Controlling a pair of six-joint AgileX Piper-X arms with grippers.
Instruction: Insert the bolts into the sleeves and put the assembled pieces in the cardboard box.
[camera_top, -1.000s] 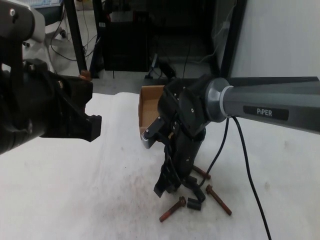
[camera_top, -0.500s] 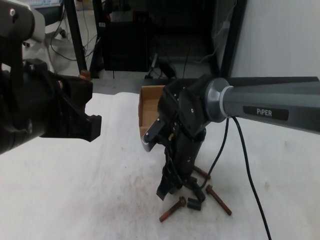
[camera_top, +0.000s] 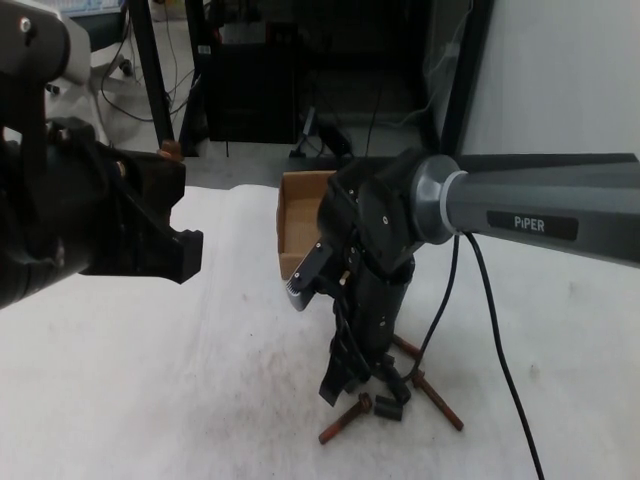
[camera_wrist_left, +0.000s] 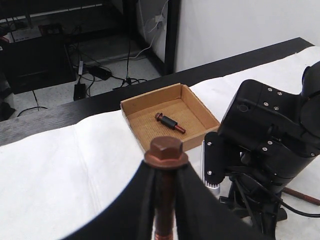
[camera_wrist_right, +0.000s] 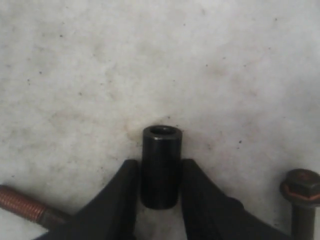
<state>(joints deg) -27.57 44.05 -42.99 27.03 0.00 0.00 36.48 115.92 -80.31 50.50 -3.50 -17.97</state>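
Right jaws, clamped on a black sleeve (camera_wrist_right: 161, 167), have sunk nearer the cloth (camera_top: 200, 380); left jaws pinch 1 bolt (camera_wrist_left: 165, 155).

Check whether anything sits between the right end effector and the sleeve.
Nothing visible does. The sleeve sits right between the right end effector fingers, which press its two sides. A hex-headed bolt and a threaded bolt end lie on the cloth to either side, clear of it.
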